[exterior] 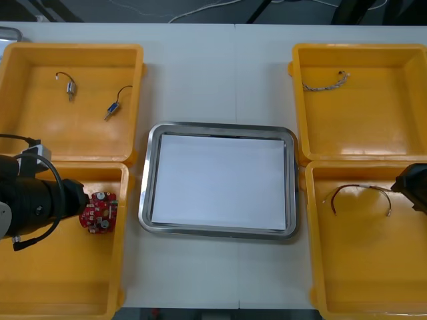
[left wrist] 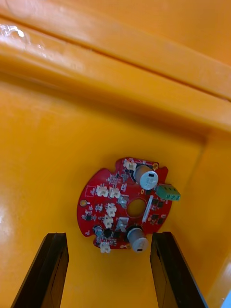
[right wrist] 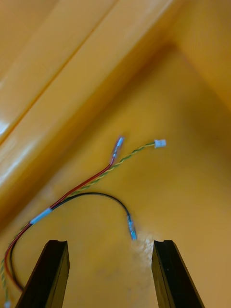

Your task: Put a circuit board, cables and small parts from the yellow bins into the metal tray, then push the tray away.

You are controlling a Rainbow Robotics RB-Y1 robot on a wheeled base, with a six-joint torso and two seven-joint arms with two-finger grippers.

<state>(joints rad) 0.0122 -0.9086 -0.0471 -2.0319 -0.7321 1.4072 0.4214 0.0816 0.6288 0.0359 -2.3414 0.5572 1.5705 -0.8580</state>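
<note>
circuit board (left wrist: 127,204): flat in the yellow bin (exterior: 60,287) left of your metal tray (exterior: 217,127).
left gripper (left wrist: 108,240): fingers apart, just short of the board.
right gripper (right wrist: 109,248): fingers apart above the red and yellow cable (right wrist: 91,180), right of the tray.

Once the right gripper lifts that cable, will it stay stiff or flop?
Probably flops: the cable is thin strands lying curved in the bin. Likely light; its splayed ends may dangle and snag. The open right gripper might pinch just one strand.
</note>
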